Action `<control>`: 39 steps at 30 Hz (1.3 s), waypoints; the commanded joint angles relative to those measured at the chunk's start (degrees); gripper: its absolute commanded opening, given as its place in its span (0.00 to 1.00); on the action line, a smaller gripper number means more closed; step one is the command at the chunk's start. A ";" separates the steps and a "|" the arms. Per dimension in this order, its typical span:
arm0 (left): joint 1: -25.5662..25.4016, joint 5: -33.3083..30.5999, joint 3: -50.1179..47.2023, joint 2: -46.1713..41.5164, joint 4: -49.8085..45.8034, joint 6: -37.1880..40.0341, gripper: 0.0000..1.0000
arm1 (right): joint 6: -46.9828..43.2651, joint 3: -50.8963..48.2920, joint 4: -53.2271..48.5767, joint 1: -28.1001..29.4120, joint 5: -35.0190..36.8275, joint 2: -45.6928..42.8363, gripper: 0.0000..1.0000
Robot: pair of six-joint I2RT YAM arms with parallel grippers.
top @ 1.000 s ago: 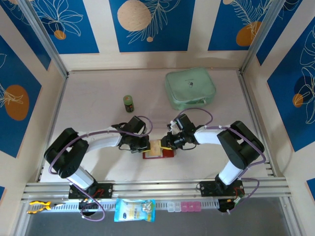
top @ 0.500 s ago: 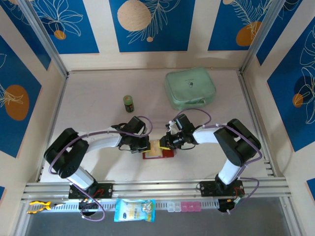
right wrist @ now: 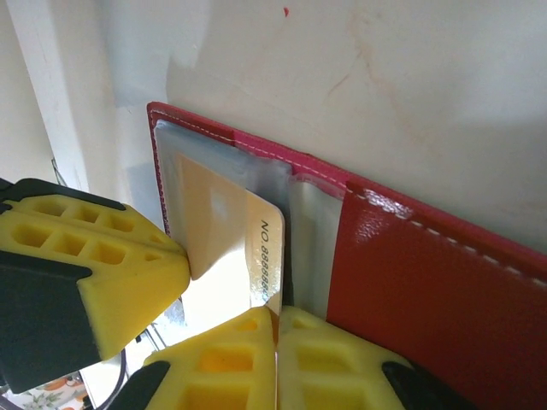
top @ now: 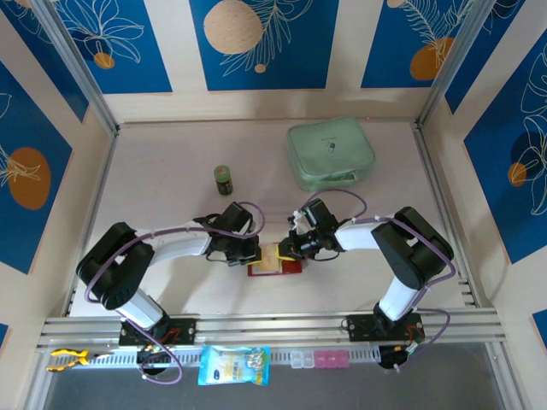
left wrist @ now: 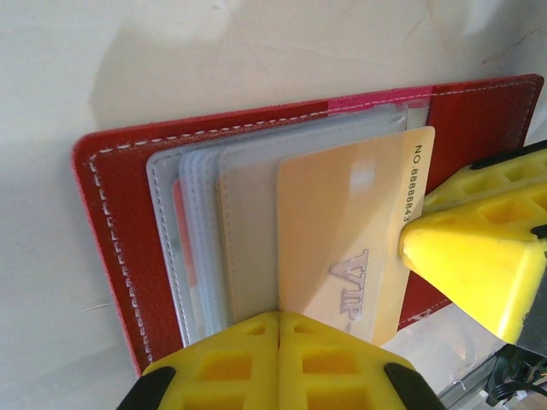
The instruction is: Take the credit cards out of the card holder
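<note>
The pale flat table (top: 171, 171) carries everything. In the upper right of the top view lies the big mint-green fabric pouch (top: 330, 155), well apart from my work, so I leave it alone. The small red rectangular card holder (top: 293, 266) lies open and flat in the lower middle of that view, between my two arms, where both of them can reach it. Inside it is a stack of clear plastic sleeves (left wrist: 201, 248). One thin gold plastic credit card (left wrist: 342, 239), printed "VIP", sticks partly out of them toward the right of the left wrist view.

The left gripper (left wrist: 279, 329) is fully closed, with no gap between its fingers, and its tips sit at the lower edge of the sleeves. I judge that it presses there so that the card holder does not slide. Whether it also pinches a sleeve I cannot tell. The right gripper (right wrist: 275, 320) is closed too. The numbered end of the credit card goes into the seam between its fingers, so I believe the card is pinched there. With one side pinned and the other gripped, a pull along the sleeve opening should draw the card free.
</note>
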 commanded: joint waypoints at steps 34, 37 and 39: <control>1.69 -5.05 -4.99 -11.55 1.94 -1.38 0.08 | -54.22 25.11 -45.25 -5.05 12.16 -13.79 0.00; 2.94 -6.01 -6.97 -14.42 2.55 -1.37 0.08 | -63.91 31.26 -49.43 -3.63 16.91 -10.40 0.00; 4.23 -6.58 -8.77 -16.74 2.57 -1.37 0.09 | -68.38 36.43 -52.88 -3.19 19.75 -7.11 0.00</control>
